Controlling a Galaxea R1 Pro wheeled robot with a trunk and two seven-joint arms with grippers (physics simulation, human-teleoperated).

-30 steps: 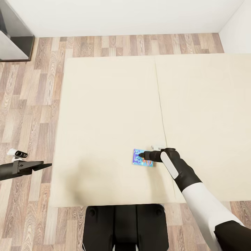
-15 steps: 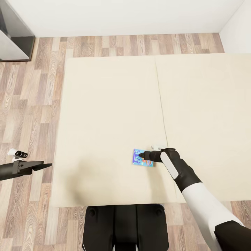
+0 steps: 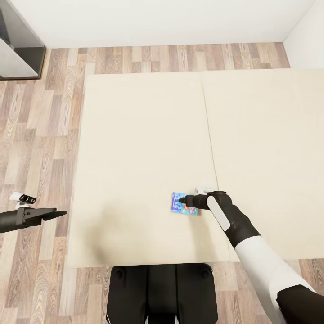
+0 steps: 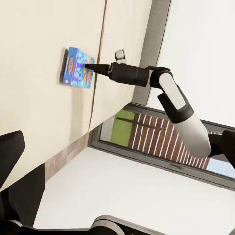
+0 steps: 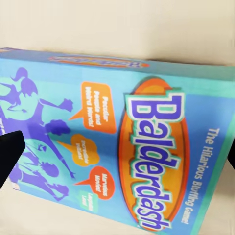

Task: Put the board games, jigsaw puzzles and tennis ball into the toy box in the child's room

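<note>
Robot's right gripper [image 3: 182, 199] is at the blue Balderdash board game [image 3: 178, 204] over the beige bed [image 3: 135, 135] (finger state unclear); the bed and floor have shifted slightly right in view in the past second. Can't tell whether pickup is done. Left gripper [image 3: 60, 213] idles over the floor.

From my left wrist cam: right gripper [image 4: 88, 65] at the blue board game [image 4: 76, 67] over the bed [image 4: 34, 73].

wood-plank floor [image 3: 45, 135], white wall [image 3: 157, 20], dark grey cabinet [image 3: 18, 49]
</note>
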